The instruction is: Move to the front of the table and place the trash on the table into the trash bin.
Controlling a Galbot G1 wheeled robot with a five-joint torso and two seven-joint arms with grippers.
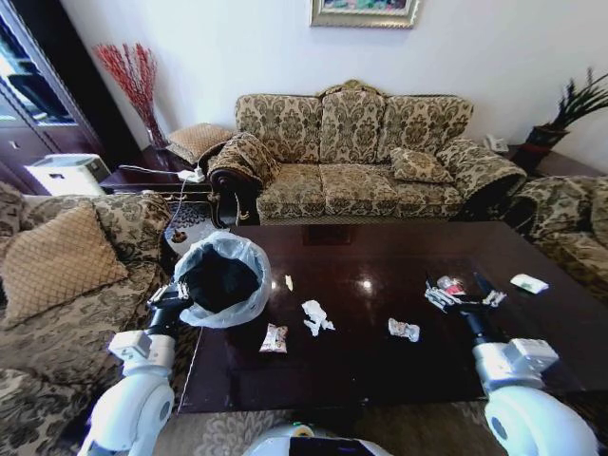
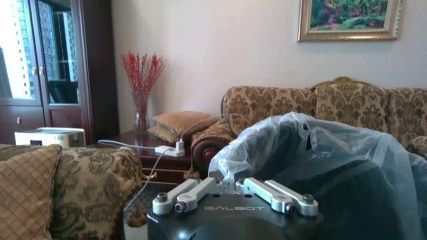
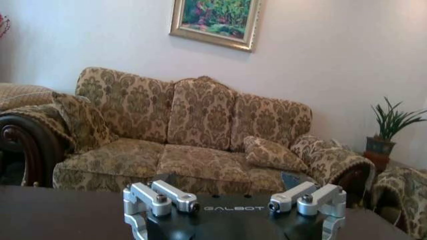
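The dark glossy table (image 1: 361, 366) lies in front of me with the trash spread over it. There is a crumpled white paper (image 1: 315, 316), a shiny wrapper (image 1: 274, 337), another wrapper (image 1: 403, 330), red and white scraps (image 1: 452, 286) and a white piece (image 1: 528, 282). At the table's left edge my left gripper (image 1: 177, 300) is shut on the rim of the trash bin (image 1: 220, 278), black with a pale bag (image 2: 320, 150). The bin is tilted, its mouth facing me. My right gripper (image 1: 469, 306) is open low over the table, just beside the red and white scraps, its fingers (image 3: 135, 226) spread wide.
A patterned sofa (image 1: 356, 152) stands behind the table. An armchair with a gold cushion (image 1: 57, 261) is on the left and another seat (image 1: 570, 237) on the right. A side table with a red-branch vase (image 1: 133, 85) is at the back left, a potted plant (image 1: 570, 109) at the back right.
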